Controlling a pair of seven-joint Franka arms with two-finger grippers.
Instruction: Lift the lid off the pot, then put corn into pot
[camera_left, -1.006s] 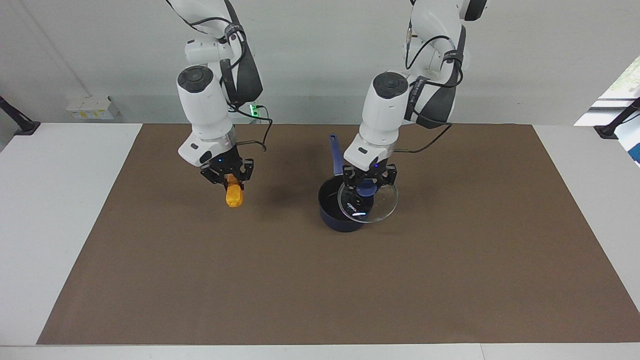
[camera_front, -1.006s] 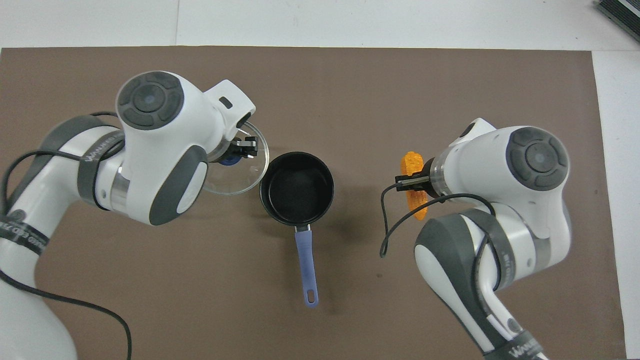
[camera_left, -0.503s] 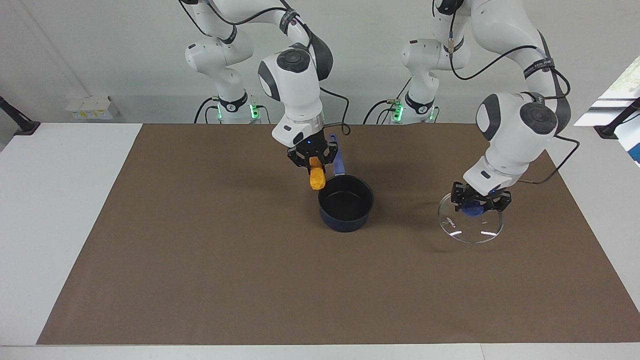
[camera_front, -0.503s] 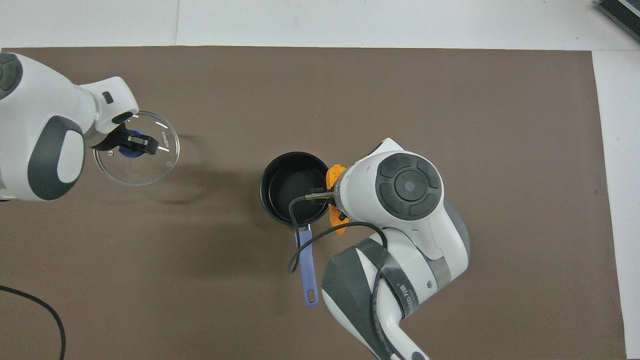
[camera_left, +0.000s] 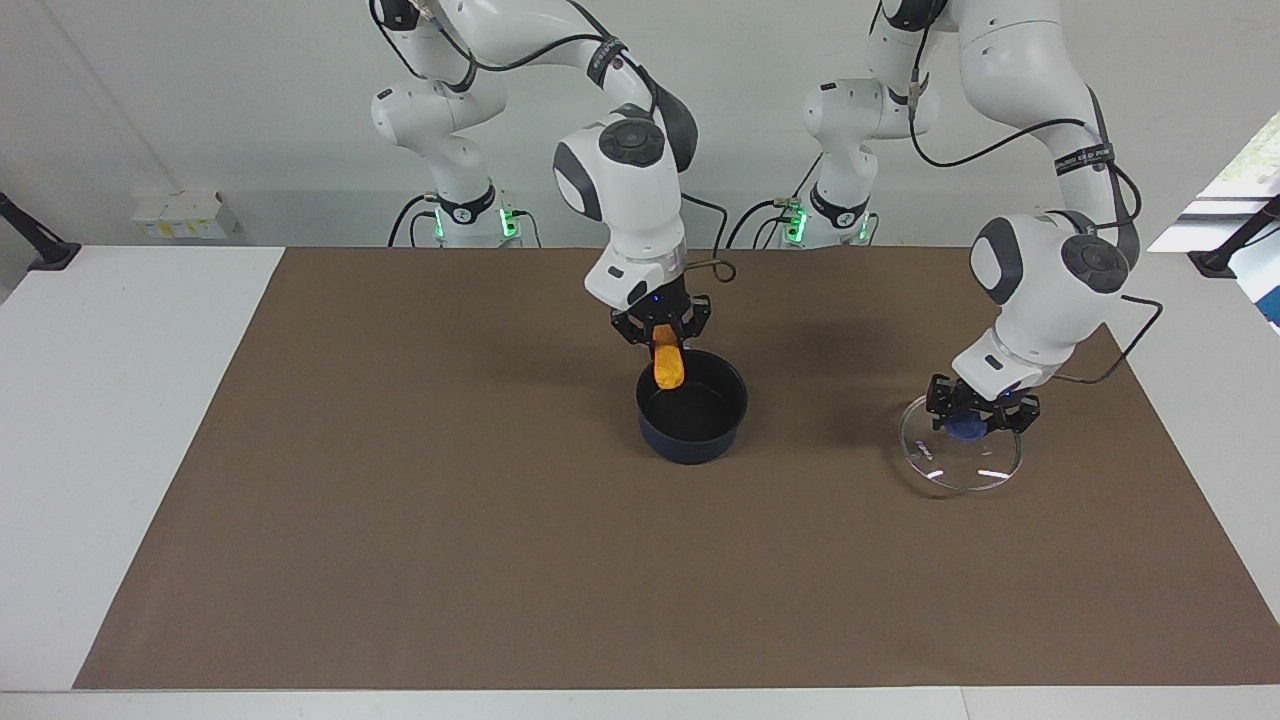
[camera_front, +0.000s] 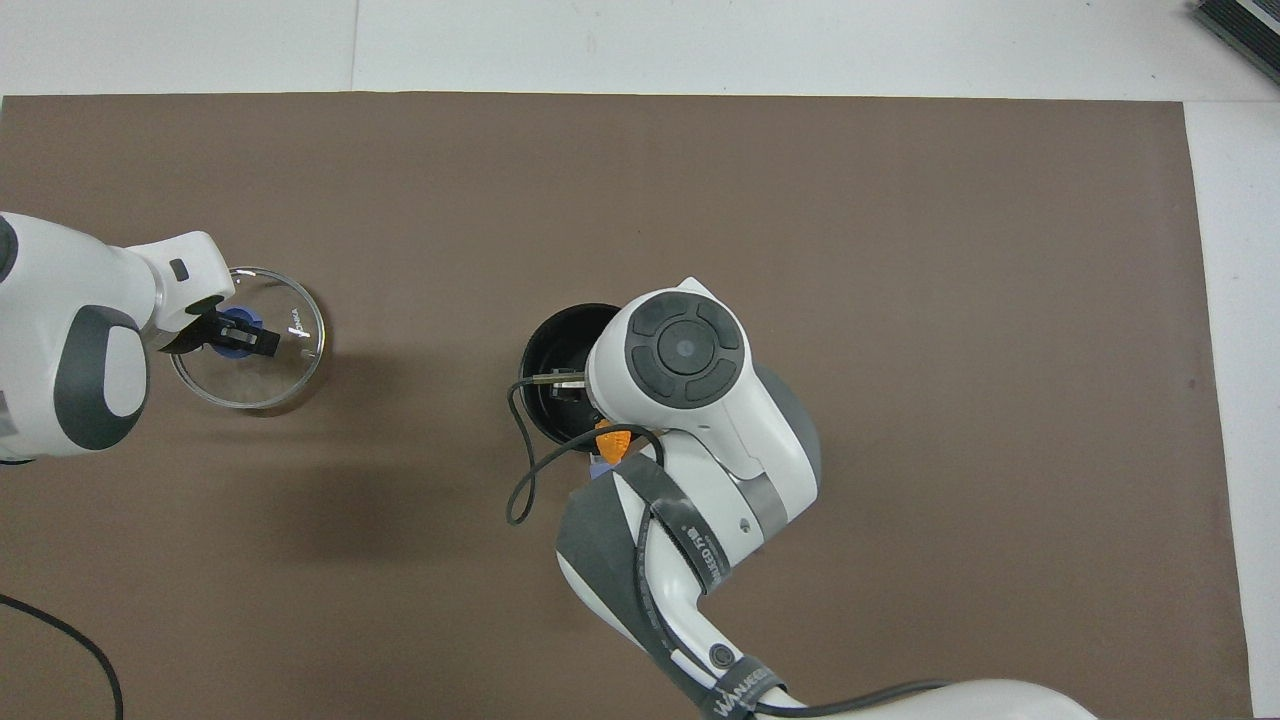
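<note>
Two arms busy — right gripper (camera_left: 663, 337) clamps the corn (camera_left: 668, 368) around its middle, long axis roughly level, saucepan (camera_left: 692, 412) mouth directly below. Left gripper (camera_left: 981, 417) pinches the glass lid (camera_left: 960, 457) by its knob, low toward its own table end.

Clear glossy glass lid (camera_left: 962, 458); matt brown table mat (camera_left: 400, 520).

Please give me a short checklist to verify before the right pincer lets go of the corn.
1. Pot uncovered: ok.
2. Lid away from the pot, toward the left arm's end, left pincer on its knob: ok.
3. Right pincer shut on the corn: ok.
4. Corn hangs over the pot's opening: ok.
5. Corn's underside below the rim: cannot tell.
</note>
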